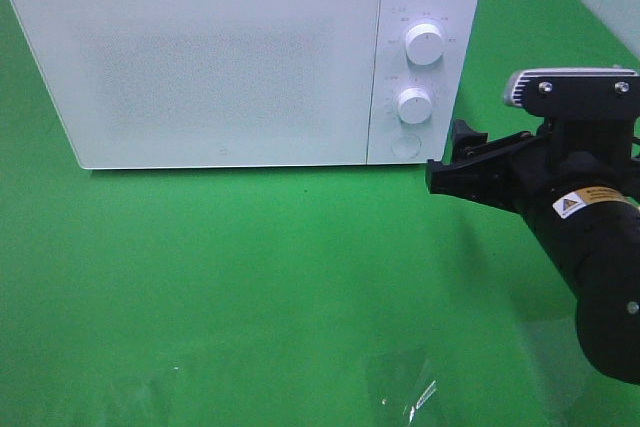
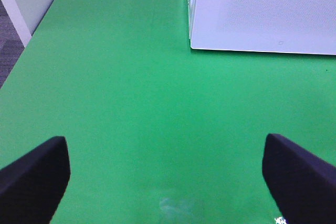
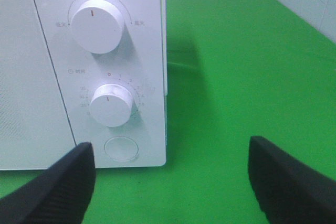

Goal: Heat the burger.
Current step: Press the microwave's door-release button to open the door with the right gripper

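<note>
Green cloth [image 1: 250, 287] covers the table where the closed white microwave [image 1: 240, 57] stands; I cannot tell where the burger is, as none of my 3 views shows it. Near the microwave's 2 controls, the upper dial [image 3: 97, 23] and the lower dial [image 3: 111, 104], with the round button [image 3: 121, 148] beneath, my right gripper [image 3: 170, 182] hangs with fingers spread wide and empty. Over bare cloth, my left gripper [image 2: 168, 177] is equally wide and empty, the microwave's lower corner ahead of it.
</note>
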You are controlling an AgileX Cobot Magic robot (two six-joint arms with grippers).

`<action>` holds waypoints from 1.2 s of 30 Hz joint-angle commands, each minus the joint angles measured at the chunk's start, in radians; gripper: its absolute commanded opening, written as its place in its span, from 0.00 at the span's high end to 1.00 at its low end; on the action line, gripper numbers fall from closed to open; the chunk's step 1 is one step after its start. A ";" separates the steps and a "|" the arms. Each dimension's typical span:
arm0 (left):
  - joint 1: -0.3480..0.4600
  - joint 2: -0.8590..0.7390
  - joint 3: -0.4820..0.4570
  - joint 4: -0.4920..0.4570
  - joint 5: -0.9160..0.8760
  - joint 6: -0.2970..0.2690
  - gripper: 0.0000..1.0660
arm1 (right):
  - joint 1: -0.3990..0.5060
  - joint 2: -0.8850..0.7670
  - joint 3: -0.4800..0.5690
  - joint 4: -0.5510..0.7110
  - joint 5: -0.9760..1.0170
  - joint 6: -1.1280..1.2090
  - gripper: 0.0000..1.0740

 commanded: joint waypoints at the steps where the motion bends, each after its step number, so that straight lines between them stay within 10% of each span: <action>1: -0.001 -0.021 0.001 -0.003 -0.017 0.002 0.15 | 0.004 0.042 -0.052 0.005 -0.061 -0.022 0.29; 29: -0.001 -0.021 0.001 -0.003 -0.017 0.002 0.15 | 0.001 0.140 -0.102 -0.085 -0.052 0.080 0.30; 36: -0.001 -0.015 0.001 -0.003 -0.017 0.002 0.15 | 0.001 0.148 -0.109 -0.085 -0.013 0.445 0.40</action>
